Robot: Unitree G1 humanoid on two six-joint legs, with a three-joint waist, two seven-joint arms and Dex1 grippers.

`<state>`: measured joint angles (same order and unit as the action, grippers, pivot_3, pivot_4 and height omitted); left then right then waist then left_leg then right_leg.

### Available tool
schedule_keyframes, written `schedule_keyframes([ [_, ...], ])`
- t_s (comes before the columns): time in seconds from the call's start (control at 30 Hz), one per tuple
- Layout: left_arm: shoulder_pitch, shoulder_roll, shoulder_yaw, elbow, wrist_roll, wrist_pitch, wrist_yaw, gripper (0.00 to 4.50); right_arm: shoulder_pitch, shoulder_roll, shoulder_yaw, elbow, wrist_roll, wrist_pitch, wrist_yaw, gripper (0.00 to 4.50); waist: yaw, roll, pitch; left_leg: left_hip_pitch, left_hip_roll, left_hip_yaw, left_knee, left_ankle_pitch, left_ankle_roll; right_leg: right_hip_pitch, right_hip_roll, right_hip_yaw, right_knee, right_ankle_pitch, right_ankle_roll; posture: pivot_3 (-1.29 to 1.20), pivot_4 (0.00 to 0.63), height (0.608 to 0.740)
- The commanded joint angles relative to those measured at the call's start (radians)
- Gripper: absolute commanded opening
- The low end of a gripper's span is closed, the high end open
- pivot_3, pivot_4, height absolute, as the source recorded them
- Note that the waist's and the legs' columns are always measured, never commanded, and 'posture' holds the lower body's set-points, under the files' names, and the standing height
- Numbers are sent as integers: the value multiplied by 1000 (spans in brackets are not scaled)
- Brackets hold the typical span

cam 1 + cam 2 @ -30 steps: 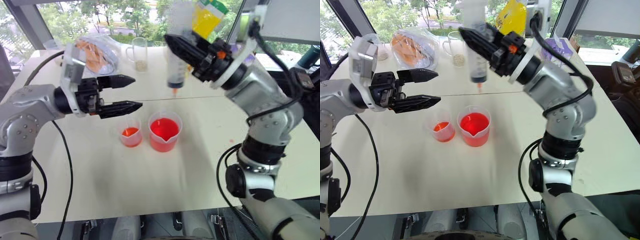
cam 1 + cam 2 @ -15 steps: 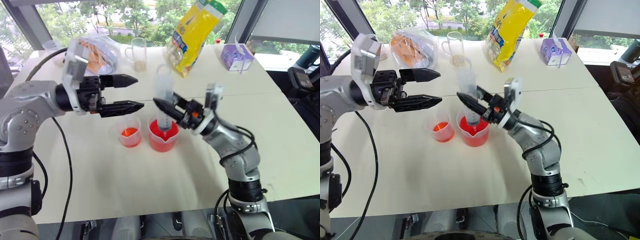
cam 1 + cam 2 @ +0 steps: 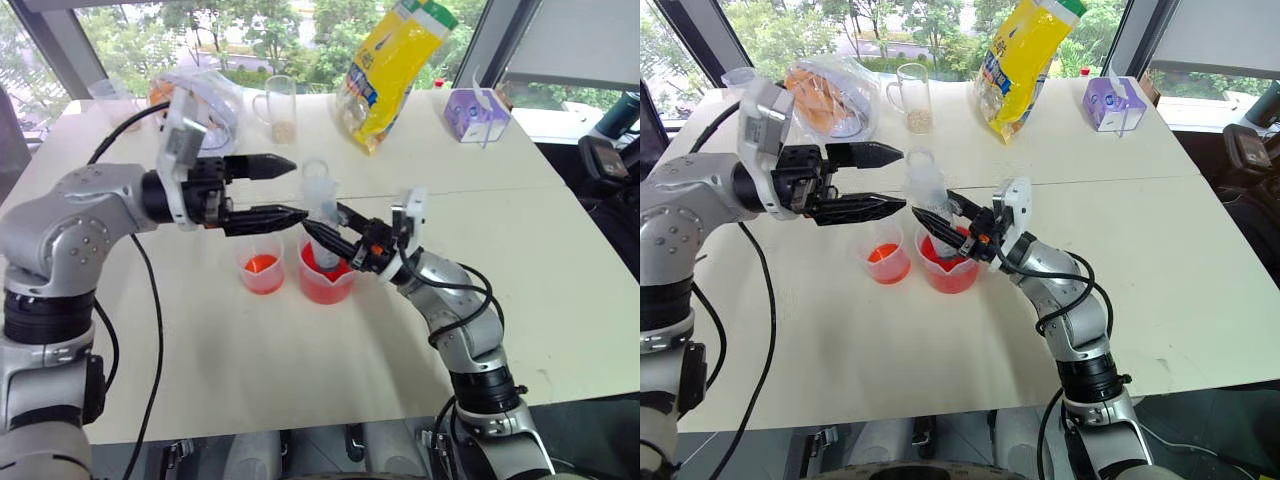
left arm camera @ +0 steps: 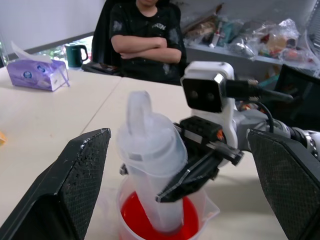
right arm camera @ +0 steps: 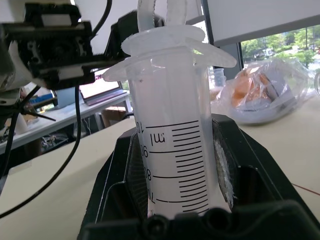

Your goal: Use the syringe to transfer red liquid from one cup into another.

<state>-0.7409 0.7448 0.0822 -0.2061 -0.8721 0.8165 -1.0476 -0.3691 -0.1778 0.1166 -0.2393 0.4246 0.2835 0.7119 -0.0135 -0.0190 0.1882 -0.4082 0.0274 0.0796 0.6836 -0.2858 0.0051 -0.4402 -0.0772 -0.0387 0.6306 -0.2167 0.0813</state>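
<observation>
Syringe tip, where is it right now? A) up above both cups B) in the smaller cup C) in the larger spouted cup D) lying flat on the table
C: the right gripper holds the syringe upright with its lower end down inside the larger cup, in the red liquid; the smaller cup stands beside it, untouched.

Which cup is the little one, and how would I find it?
Look at the white table, near its middle, where two clear plastic cups stand side by side. The smaller cup is the one on the robot's left, below the left end effector. Its neighbour, the larger cup, is wider, has a pouring spout and has the syringe standing in it.
</observation>
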Motion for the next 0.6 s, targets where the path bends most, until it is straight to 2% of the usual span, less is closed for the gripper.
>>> schedule_keyframes([
  [0.03,-30,-9,0,0,12,-23,-15,4500,-5,-3,9,-22,-2,-31,7,1420,0,0,0,0,0,0,0,0,0,0,0,0,0,0,0,0,150,740],
  [0.27,-33,-31,-8,21,21,-22,-33,4500,-4,-12,16,-21,-13,-38,13,1420,0,0,0,0,0,0,0,0,0,0,0,0,0,0,0,0,150,740],
  [0.3,-33,-37,-9,24,23,-25,-34,4094,-4,-13,17,-21,-14,-39,14,1420,0,0,0,0,0,0,0,0,0,0,0,0,0,0,0,0,150,740],
  [0.37,-35,-48,-10,30,26,-27,-33,3663,-5,-14,19,-20,-16,-40,16,1420,0,0,0,0,0,0,0,0,0,0,0,0,0,0,0,0,150,740],
  [0.43,-35,-55,-14,31,32,-29,-33,2708,-6,-16,21,-20,-18,-40,16,1420,0,0,0,0,0,0,0,0,0,0,0,0,0,0,0,0,150,740],
  [0.5,-32,-60,-18,30,35,-29,-36,1529,-7,-17,21,-20,-17,-42,16,1420,0,0,0,0,0,0,0,0,0,0,0,0,0,0,0,0,150,740],
  [0.6,-29,-67,-24,29,43,-34,-38,90,-10,-18,19,-20,-15,-43,17,1420,0,0,0,0,0,0,0,0,0,0,0,0,0,0,0,0,150,740],
])
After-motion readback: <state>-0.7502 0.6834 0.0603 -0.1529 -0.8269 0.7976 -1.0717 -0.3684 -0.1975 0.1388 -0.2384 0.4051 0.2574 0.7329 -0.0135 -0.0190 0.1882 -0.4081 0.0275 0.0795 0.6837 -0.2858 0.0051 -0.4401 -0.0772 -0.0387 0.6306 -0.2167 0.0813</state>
